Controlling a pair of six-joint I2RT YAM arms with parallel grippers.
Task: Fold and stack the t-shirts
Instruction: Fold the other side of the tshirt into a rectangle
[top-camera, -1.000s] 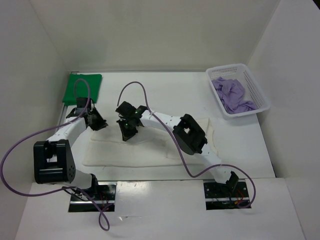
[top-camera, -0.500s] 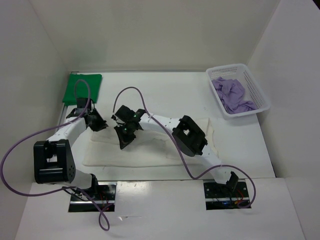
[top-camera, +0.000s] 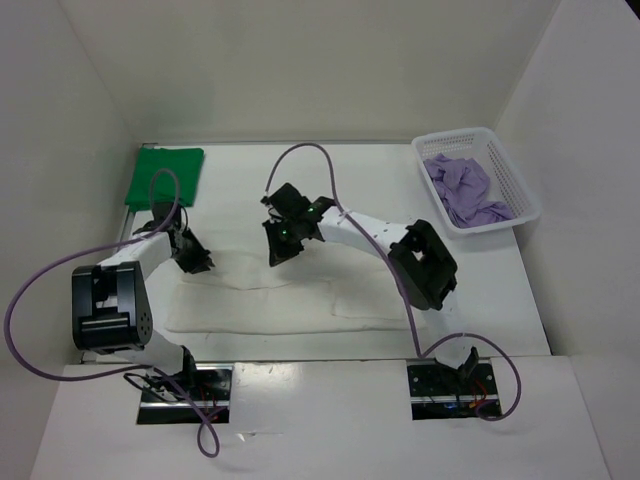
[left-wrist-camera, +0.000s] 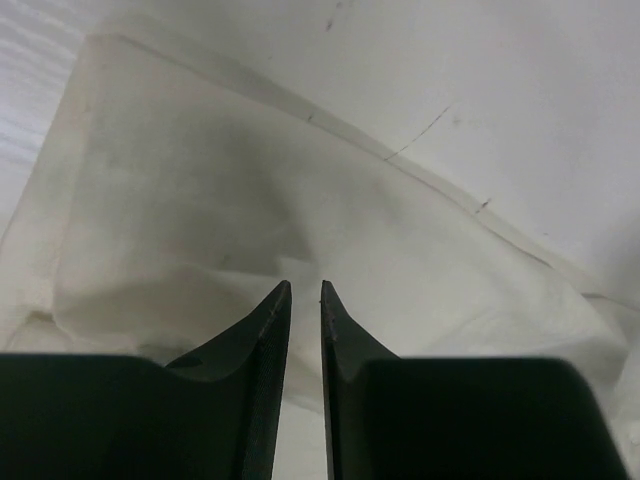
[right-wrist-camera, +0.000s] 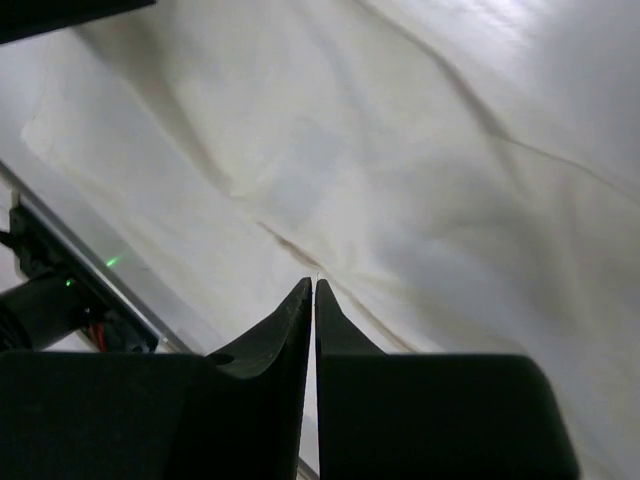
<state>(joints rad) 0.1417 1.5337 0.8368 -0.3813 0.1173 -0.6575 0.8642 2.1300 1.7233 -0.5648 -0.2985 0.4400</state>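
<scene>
Three t-shirts are in view: one green t-shirt (top-camera: 165, 175) folded at the table's (top-camera: 350, 190) far left corner, one white t-shirt (top-camera: 300, 300) spread mid-table, and one lavender t-shirt (top-camera: 465, 190) bunched in the single basket (top-camera: 517, 172). Over the white shirt's far edge, the left gripper (top-camera: 195, 258) is narrowed to a slit and the right gripper (top-camera: 278, 248) is pressed together. I cannot tell whether either one pinches cloth.

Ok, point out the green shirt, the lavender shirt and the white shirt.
green shirt (top-camera: 165, 177), top view, middle of the flat cloth.
lavender shirt (top-camera: 463, 190), top view, centre of the crumpled heap.
white shirt (top-camera: 290, 305), top view, flat part near its front edge.
</scene>
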